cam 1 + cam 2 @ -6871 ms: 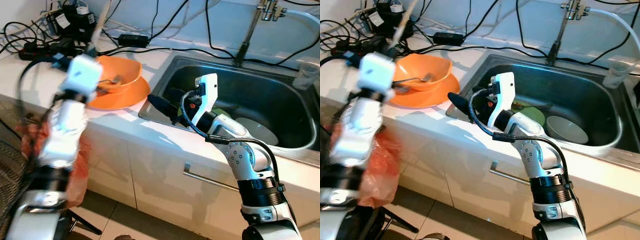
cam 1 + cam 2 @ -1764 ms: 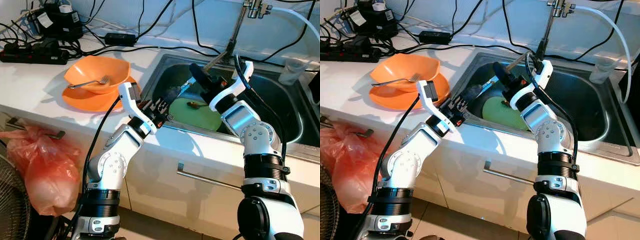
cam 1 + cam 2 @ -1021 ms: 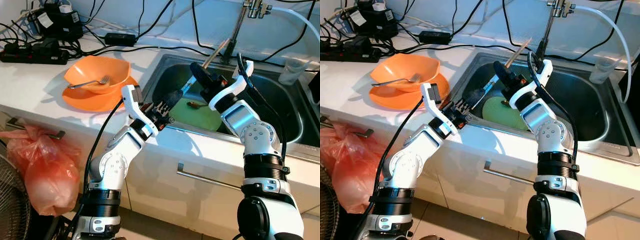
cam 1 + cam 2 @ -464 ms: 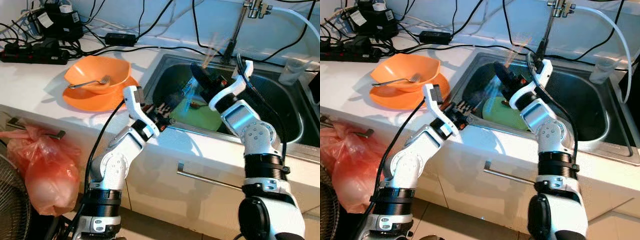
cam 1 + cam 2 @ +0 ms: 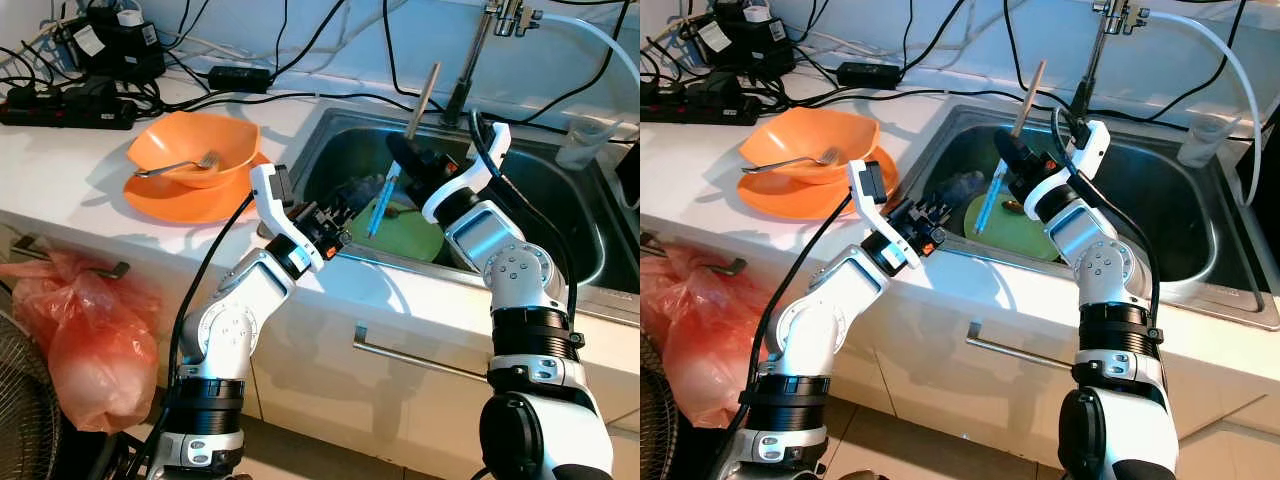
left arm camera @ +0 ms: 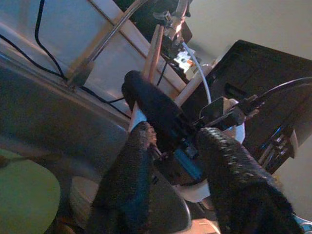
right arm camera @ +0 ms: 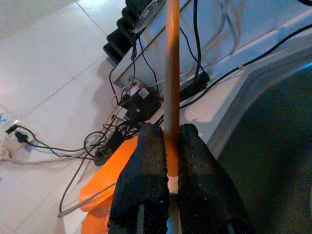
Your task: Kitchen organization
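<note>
My right gripper hangs over the steel sink, shut on a long utensil with a wooden handle and a blue lower end. The utensil stands nearly upright, its blue end above a green plate in the basin. In the right wrist view the wooden handle runs between the closed fingers. My left gripper is open at the sink's front left corner, pointing toward the right gripper. A spoon lies on the green plate.
An orange bowl holding a fork sits on an orange plate on the counter at left. Power strips and cables crowd the back. A faucet and a plastic cup stand behind the sink. A red bag hangs below.
The right gripper now holds the utensil, and its blue end points down at the plate. The left gripper has moved well across toward the sink.
</note>
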Tool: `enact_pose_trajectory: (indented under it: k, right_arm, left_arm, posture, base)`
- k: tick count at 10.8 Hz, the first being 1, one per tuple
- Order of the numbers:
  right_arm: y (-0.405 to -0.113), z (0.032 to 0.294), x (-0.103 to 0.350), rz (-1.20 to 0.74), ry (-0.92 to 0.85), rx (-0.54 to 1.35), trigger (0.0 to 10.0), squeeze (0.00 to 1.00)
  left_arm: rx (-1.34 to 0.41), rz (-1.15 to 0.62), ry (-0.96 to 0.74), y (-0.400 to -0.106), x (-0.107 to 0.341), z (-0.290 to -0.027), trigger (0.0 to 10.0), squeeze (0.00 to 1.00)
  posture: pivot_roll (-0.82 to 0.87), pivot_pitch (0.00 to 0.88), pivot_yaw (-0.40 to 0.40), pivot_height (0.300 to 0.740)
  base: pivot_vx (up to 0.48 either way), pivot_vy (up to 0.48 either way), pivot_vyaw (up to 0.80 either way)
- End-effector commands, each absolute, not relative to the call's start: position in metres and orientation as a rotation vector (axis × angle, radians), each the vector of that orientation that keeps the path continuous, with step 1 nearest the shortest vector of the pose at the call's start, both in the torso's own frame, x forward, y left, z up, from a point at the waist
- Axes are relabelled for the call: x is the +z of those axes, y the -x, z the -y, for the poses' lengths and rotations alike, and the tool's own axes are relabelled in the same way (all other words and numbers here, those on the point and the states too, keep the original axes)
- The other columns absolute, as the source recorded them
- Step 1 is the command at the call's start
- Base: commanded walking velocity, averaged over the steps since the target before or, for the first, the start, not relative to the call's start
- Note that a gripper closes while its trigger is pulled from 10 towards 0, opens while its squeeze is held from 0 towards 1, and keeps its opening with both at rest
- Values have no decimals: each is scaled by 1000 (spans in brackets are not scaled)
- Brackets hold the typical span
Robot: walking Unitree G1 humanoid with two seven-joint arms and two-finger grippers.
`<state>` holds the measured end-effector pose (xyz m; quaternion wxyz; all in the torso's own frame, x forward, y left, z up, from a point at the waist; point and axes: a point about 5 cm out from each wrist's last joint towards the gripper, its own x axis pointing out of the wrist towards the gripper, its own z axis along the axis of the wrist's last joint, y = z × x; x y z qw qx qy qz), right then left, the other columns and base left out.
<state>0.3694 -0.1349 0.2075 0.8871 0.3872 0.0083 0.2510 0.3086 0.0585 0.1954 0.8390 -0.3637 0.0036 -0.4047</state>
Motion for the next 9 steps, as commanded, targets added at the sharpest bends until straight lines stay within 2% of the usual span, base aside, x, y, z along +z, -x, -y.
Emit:
enact_pose_trajectory:
  k: [1,3,6,9]
  right_arm:
    - [-370,144,206,-8,-781,484,10000,0]
    - [-372,154,203,-5,-709,444,10000,0]
    - [-372,166,183,-69,-377,407,10000,0]
    - [-372,172,172,-99,-242,376,10000,0]
  left_arm:
    - [-885,-2,751,-305,200,-58,10000,1000]
    - [-895,-24,674,-299,194,-63,10000,1000]
    - [-910,-53,457,-288,180,-73,10000,1000]
    - [-940,-37,308,-280,177,-73,10000,1000]
  posture:
    - [-15,0,-33,740]
    - [-3,0,-27,740]
    - [15,0,-16,740]
    - [36,0,-1,740]
  base:
    - [0,0,0]
    - [0,0,0]
    - [0,0,0]
    - [0,0,0]
